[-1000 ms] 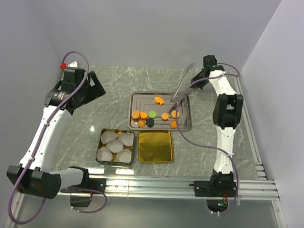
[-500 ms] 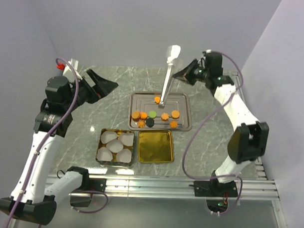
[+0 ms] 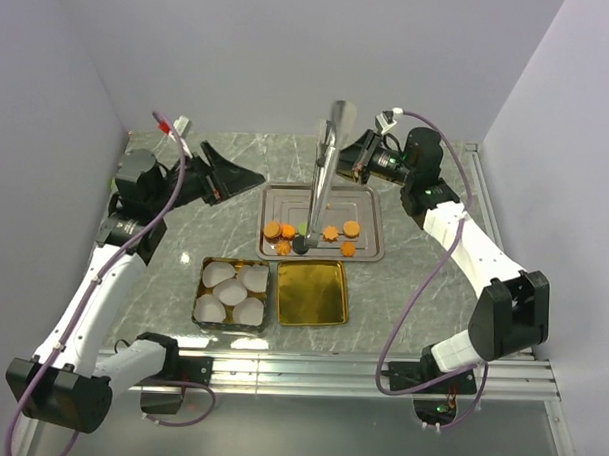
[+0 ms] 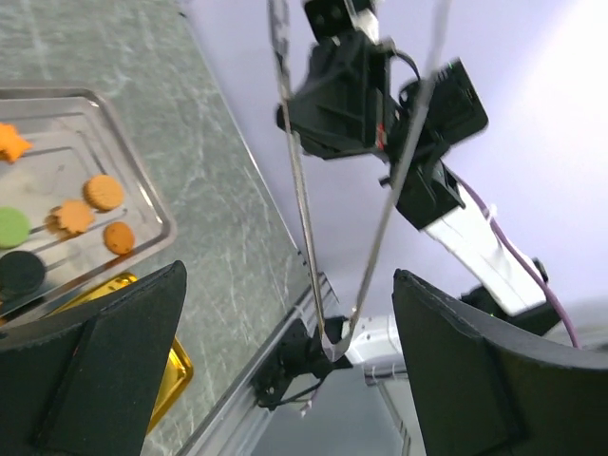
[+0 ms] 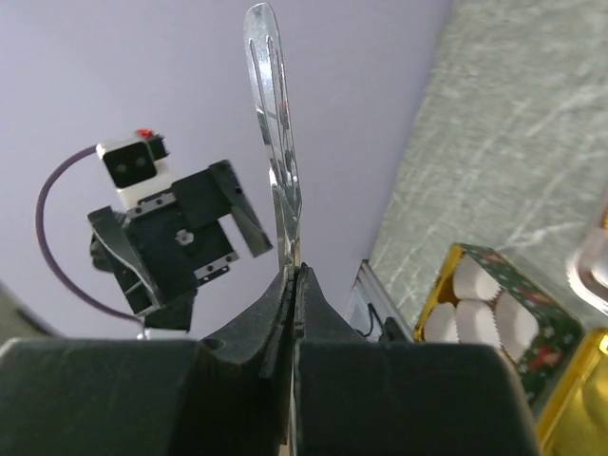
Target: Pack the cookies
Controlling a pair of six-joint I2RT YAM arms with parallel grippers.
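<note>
My right gripper (image 3: 360,160) (image 5: 294,275) is shut on metal tongs (image 3: 323,174) (image 4: 296,190) (image 5: 275,142) and holds them slanted in the air above the silver tray (image 3: 370,200) (image 4: 142,185). Several cookies (image 3: 330,232) (image 4: 103,192) lie in the tray: orange discs and flower shapes, a green one (image 4: 11,228) and a black one (image 3: 300,245) (image 4: 19,274). In the top view the tongs' lower end overlaps the black cookie; whether they touch I cannot tell. My left gripper (image 3: 231,177) (image 4: 285,380) is open and empty, left of the tongs and facing them.
A gold tin (image 3: 206,265) (image 5: 456,261) with several white paper cups (image 3: 230,291) (image 5: 480,285) stands in front of the tray, a gold lid (image 3: 312,292) to its right. Walls close in at the back and on both sides. A metal rail (image 3: 330,369) runs along the near edge.
The right arm lifted the tongs off the tray and swung them left and upright. The left arm moved right toward the tongs, its jaws staying open.
</note>
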